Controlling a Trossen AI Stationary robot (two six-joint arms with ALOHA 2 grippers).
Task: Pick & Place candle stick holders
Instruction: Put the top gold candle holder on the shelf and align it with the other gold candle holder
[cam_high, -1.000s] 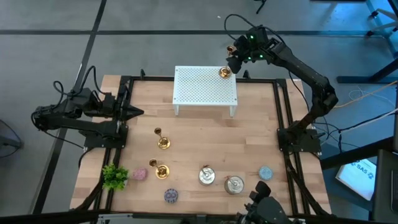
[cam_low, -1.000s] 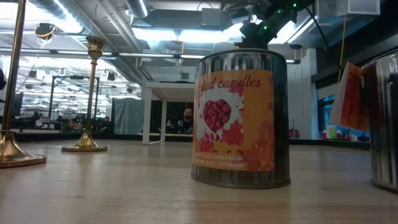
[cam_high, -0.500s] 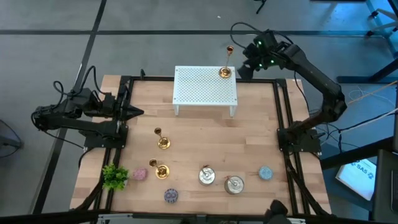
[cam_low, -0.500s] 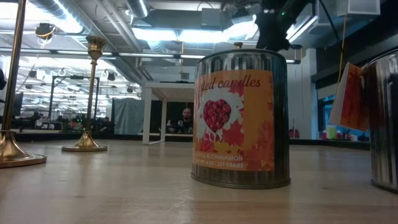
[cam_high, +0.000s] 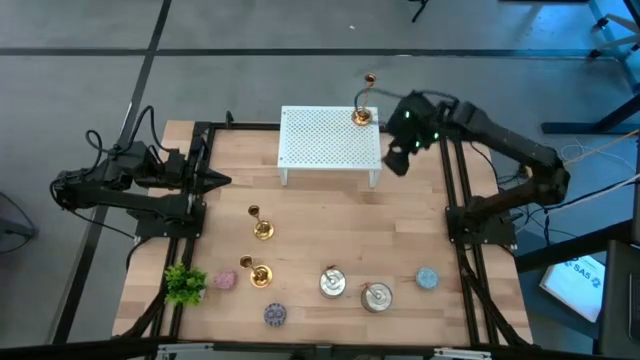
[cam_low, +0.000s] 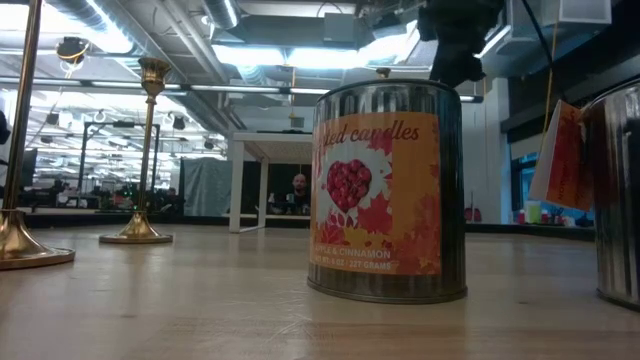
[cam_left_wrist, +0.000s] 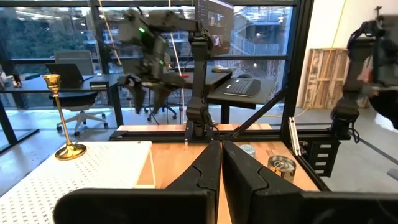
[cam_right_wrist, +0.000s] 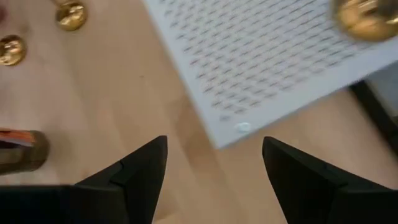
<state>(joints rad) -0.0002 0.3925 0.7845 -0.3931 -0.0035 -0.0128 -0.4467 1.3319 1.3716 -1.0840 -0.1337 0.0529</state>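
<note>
One brass candle stick holder stands by its round base on the far right corner of the white perforated stand; it also shows in the left wrist view and the right wrist view. Two more holders stand by their bases on the table's left half, and show in the low view. My right gripper is open and empty, above the table beside the stand's right edge. My left gripper is shut and empty at the table's left edge.
Two silver lidded tins stand near the front edge; one fills the low view. Flat pastel candles and a small green plant lie along the front. Bare wood lies between the stand and the tins.
My right gripper has gone from the top of the holder on the stand toward the table's right edge, then toward the near edge and down beside the stand. The holder has stayed upright on the stand's far right corner.
</note>
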